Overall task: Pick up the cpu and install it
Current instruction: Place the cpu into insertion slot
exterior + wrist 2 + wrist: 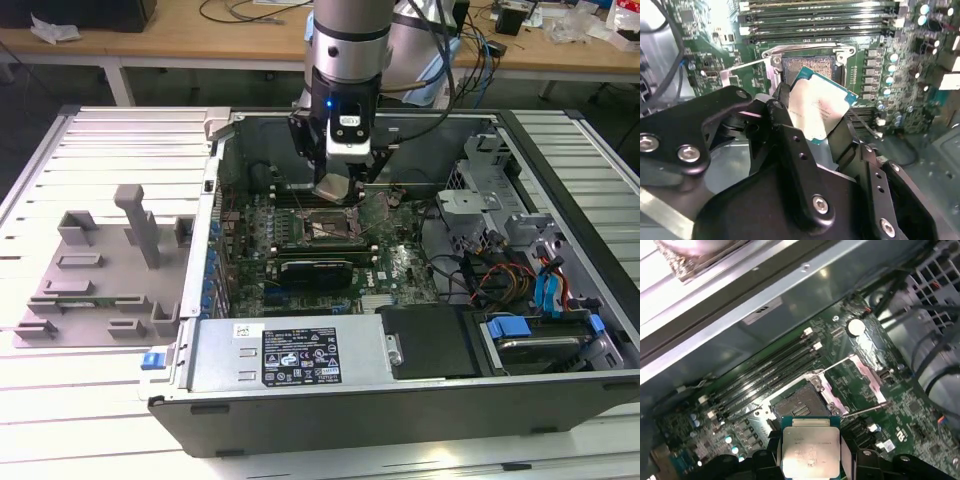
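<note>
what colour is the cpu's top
Silvery white with a teal-green rim; the cpu shows best in the first wrist view.

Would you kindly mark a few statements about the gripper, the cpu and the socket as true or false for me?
1. The gripper is shut on the cpu. True.
2. The cpu sits in the socket. False: the gripper holds it above the socket, whose contact field is bare.
3. The grey holder block lies outside the computer case, on the exterior view's left. True.
4. The gripper hangs over the holder block. False: it is inside the case, over the green board.
</note>
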Tool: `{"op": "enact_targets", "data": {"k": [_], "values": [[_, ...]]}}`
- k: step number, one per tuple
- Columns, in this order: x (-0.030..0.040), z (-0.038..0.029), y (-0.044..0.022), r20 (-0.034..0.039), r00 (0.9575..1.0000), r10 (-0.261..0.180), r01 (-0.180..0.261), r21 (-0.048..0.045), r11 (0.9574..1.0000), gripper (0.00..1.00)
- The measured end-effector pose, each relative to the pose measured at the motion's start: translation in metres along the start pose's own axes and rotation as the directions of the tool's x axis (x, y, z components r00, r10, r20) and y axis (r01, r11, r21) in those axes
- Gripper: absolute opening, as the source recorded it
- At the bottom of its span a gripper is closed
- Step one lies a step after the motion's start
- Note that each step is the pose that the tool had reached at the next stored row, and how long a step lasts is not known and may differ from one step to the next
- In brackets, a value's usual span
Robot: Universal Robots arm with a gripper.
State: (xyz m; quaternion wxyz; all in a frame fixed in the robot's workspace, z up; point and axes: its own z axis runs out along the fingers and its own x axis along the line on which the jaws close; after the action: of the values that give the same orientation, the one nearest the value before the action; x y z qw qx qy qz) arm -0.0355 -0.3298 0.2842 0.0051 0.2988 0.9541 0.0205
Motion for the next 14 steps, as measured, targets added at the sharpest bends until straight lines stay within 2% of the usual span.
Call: {"op": "enact_targets", "data": {"k": [1,3,5,6,7,8,10,13,14], "values": [[0.0,0.0,0.0,0.0007,0.9999,0.016,-0.016,0.0,0.9999,0.55],[0.0,0.0002,0.0,0.0034,0.9967,0.081,-0.081,-0.0003,0.9967,0.55],[0.0,0.0004,0.0,0.007,0.9859,0.167,-0.167,-0.001,0.9859,0.55],[0.0,0.0005,0.0,0.0092,0.976,0.218,-0.218,-0.0015,0.976,0.55],[0.0,0.0006,0.0,0.0104,0.9685,0.249,-0.249,-0.0019,0.9686,0.55],[0.0,0.0006,0.0,0.0111,0.9642,0.265,-0.265,-0.0021,0.9642,0.55],[0.0,0.0007,0.0,0.0134,0.9467,0.322,-0.322,-0.003,0.9468,0.55],[0.0,0.001,0.0,0.0176,0.9069,0.421,-0.421,-0.0049,0.9071,0.55],[0.0,0.001,0.0,0.0184,0.8978,0.44,-0.44,-0.0053,0.898,0.55]]}}
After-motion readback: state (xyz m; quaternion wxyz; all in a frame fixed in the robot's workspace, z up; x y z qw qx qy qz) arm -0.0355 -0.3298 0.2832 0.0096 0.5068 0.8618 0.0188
